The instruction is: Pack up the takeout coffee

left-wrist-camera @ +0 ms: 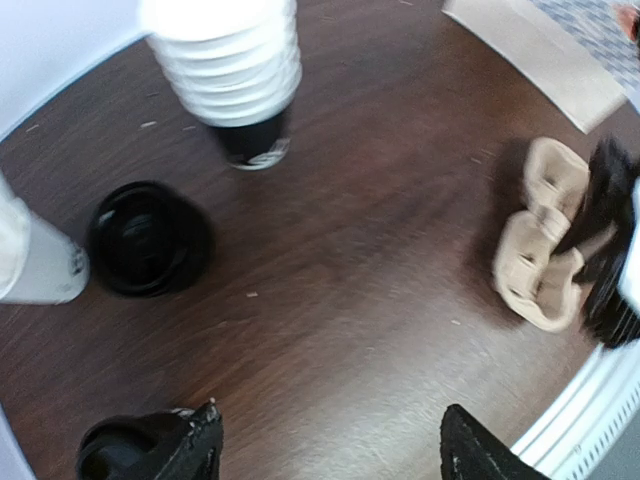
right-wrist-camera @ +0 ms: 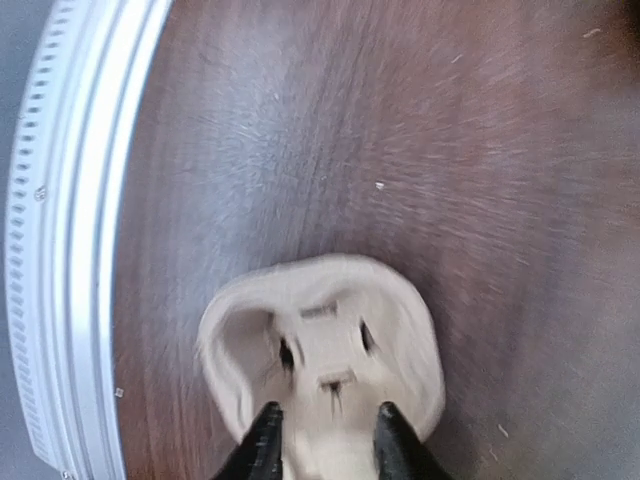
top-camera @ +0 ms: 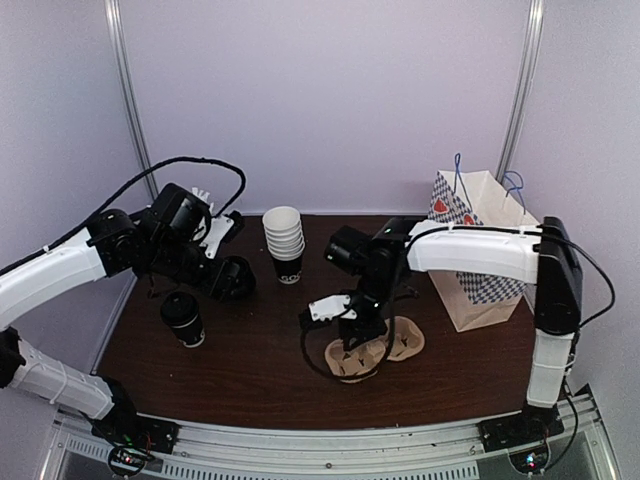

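Takeout coffee (top-camera: 183, 318) lidded, upright on table (top-camera: 255, 372), outside pulp carrier (top-camera: 400, 345), 9 o'clock of right gripper (right-wrist-camera: 328, 422) in top view. Its fingers sit slightly apart at carrier rim, grip unclear. Left gripper (left-wrist-camera: 330, 415) spread wide beside coffee.

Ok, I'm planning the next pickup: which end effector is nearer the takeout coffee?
Left. The left end effector hovers right beside the takeout coffee. The right end effector is well off to its right across the table, at the pulp cup carrier.
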You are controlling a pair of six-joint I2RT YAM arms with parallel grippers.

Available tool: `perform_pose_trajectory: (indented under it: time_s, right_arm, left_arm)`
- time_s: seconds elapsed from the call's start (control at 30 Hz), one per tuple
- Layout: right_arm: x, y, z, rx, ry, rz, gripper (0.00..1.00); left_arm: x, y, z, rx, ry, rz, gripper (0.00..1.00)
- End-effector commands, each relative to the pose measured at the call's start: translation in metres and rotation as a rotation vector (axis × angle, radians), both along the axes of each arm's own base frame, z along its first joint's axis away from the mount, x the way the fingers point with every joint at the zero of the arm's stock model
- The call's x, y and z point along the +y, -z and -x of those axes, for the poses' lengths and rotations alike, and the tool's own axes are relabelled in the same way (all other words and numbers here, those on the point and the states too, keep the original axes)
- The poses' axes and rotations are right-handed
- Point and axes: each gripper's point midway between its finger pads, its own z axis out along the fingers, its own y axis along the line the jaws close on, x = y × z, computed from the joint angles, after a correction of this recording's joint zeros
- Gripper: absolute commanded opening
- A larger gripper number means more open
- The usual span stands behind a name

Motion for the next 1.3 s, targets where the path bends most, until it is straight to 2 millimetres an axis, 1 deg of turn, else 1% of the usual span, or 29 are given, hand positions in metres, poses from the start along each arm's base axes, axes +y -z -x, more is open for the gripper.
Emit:
perform_pose_trajectory:
  time_s: [0.0, 0.07, 0.1, 0.13, 0.2, 0.27, 0.37, 0.43, 0.5, 0.53, 0.57, 0.6, 0.67, 0.77, 0.83, 0.9, 1.0, 1.1, 1.27]
  right_arm:
    - [-0.04, -0.083, -0.01, -0.058, 0.128, -0.137, 0.36]
    - [-0.063, -0.108, -0.021, -0.068, 0.211, -0.194, 0.38]
    - [-0.074, -0.122, -0.026, -0.075, 0.255, -0.234, 0.39]
    - [-0.086, -0.136, -0.032, -0.083, 0.304, -0.276, 0.41]
    - [-0.11, -0.158, -0.043, -0.115, 0.391, -0.356, 0.44]
    - [-0.132, -0.171, -0.051, -0.169, 0.454, -0.392, 0.47]
    - [-0.155, -0.177, -0.059, -0.237, 0.532, -0.4, 0.48]
    - [-0.166, -0.178, -0.065, -0.261, 0.591, -0.414, 0.49]
    - [-0.173, -0.179, -0.068, -0.259, 0.634, -0.446, 0.5]
    - [-0.175, -0.18, -0.07, -0.258, 0.65, -0.457, 0.5]
    - [-0.177, -0.18, -0.071, -0.253, 0.663, -0.463, 0.5]
    - [-0.179, -0.182, -0.072, -0.254, 0.67, -0.47, 0.5]
    - [-0.181, -0.186, -0.074, -0.26, 0.685, -0.483, 0.5]
    - [-0.182, -0.188, -0.076, -0.26, 0.699, -0.496, 0.5]
    - [-0.182, -0.187, -0.076, -0.259, 0.702, -0.499, 0.5]
    - [-0.183, -0.185, -0.077, -0.254, 0.707, -0.501, 0.5]
    - [-0.183, -0.185, -0.077, -0.251, 0.71, -0.509, 0.5]
    - [-0.185, -0.189, -0.077, -0.25, 0.721, -0.521, 0.5]
    - [-0.185, -0.194, -0.076, -0.246, 0.723, -0.53, 0.5]
  left_arm:
    - [-0.058, -0.011, 0.012, 0.003, 0.297, 0.116, 0.76]
    - [-0.079, -0.009, 0.014, -0.011, 0.361, 0.105, 0.76]
    - [-0.091, -0.003, 0.014, -0.004, 0.395, 0.089, 0.75]
    - [-0.102, -0.001, 0.015, -0.005, 0.425, 0.078, 0.74]
    - [-0.124, 0.006, 0.016, 0.011, 0.488, 0.059, 0.72]
    - [-0.146, 0.016, 0.013, 0.036, 0.524, 0.033, 0.7]
    - [-0.178, 0.032, 0.009, 0.067, 0.554, 0.023, 0.62]
    - [-0.203, 0.045, 0.011, 0.103, 0.597, 0.031, 0.6]
    - [-0.224, 0.059, 0.014, 0.14, 0.636, 0.021, 0.6]
    - [-0.235, 0.063, 0.015, 0.147, 0.647, 0.01, 0.6]
    - [-0.242, 0.071, 0.018, 0.165, 0.66, -0.019, 0.59]
    - [-0.253, 0.069, 0.018, 0.153, 0.676, -0.024, 0.59]
    - [-0.267, 0.082, 0.024, 0.164, 0.705, -0.063, 0.6]
    - [-0.279, 0.097, 0.035, 0.175, 0.736, -0.115, 0.6]
    - [-0.282, 0.108, 0.04, 0.184, 0.741, -0.156, 0.6]
    - [-0.281, 0.116, 0.044, 0.194, 0.74, -0.187, 0.6]
    - [-0.277, 0.127, 0.045, 0.209, 0.726, -0.231, 0.6]
    - [-0.273, 0.137, 0.048, 0.243, 0.735, -0.252, 0.6]
    - [-0.276, 0.143, 0.039, 0.211, 0.7, -0.268, 0.58]
